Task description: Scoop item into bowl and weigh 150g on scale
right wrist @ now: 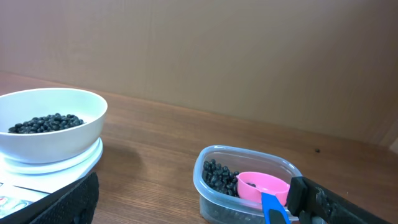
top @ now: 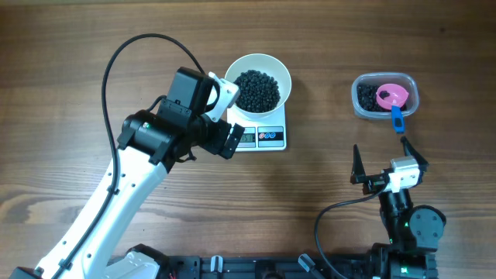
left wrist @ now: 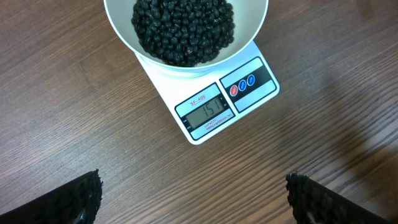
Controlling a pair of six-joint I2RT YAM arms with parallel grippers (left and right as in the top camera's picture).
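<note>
While bowl (top: 285,76) of beans (top: 257,89) sits on scale (top: 271,138) ahead of left hand (left wrist: 196,193) for weighing, both hands spread, empty; scoop (top: 391,95) parked in tub (top: 358,89) beyond right hand (top: 387,159).

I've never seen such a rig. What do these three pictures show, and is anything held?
Two robot arms work at a wooden table. One picture looks down from above; the other two come from cameras on the wrists, so each arm's own fingers show at the edges. On the table a white bowl of black beans stands on a scale; to the side is a clear tub with more beans and a pink scoop. The left gripper hangs open by the scale's front, the right gripper open near the tub. Nothing is held.
</note>
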